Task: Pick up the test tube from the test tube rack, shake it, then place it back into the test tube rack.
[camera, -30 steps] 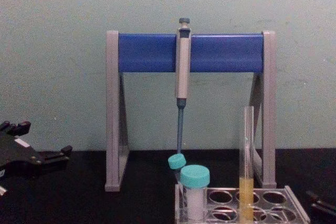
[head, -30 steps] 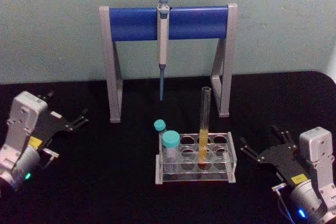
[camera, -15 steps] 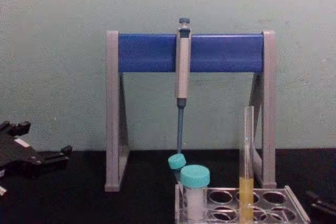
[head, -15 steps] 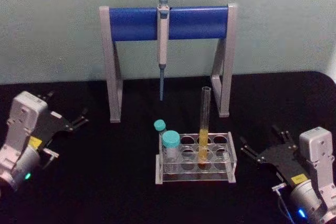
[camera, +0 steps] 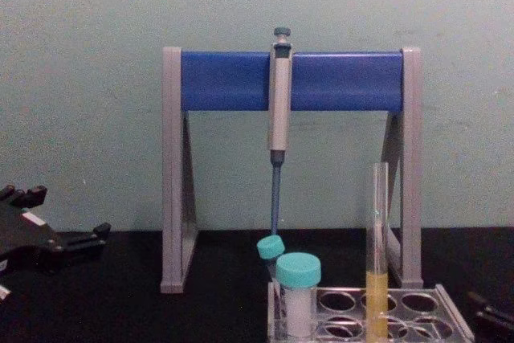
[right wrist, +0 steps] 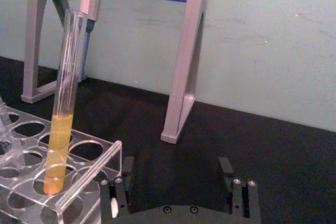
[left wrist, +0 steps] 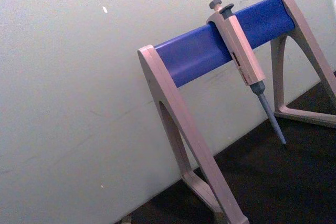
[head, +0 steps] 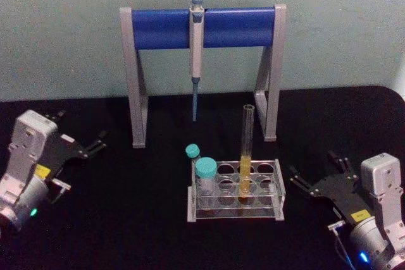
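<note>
We note the test tube (head: 245, 150) standing upright in the test tube rack (head: 235, 207), in a hole of the middle column, yellow liquid filling its lower part. The rack sits near the front middle of the desk (head: 139, 219). Two capped vials (head: 204, 175) occupy the rack's left end.

The right claw (head: 319, 178) rests low near the front right corner of the desk, just to the right of the rack and apart from it. Its fingers (right wrist: 127, 174) are spread wide with nothing between them, and they point past the rack's right end toward the back of the desk. The left claw (head: 85, 143) sits near the left edge of the desk, well apart from the rack, fingers also spread and holding nothing.

Behind the rack, the grey stand (head: 136, 80) with its blue crossbar carries a pipette (head: 196, 55), hanging tip down. None of it is touched.

Our judgement on progress: nothing of the task is done. The tube sits untouched in its hole, so picking up, shaking and returning all remain. The right claw is the nearer one and looks the likelier to reach; it needs to close the gap to the tube and grip it above the rack's top plate, clear of the vials.
</note>
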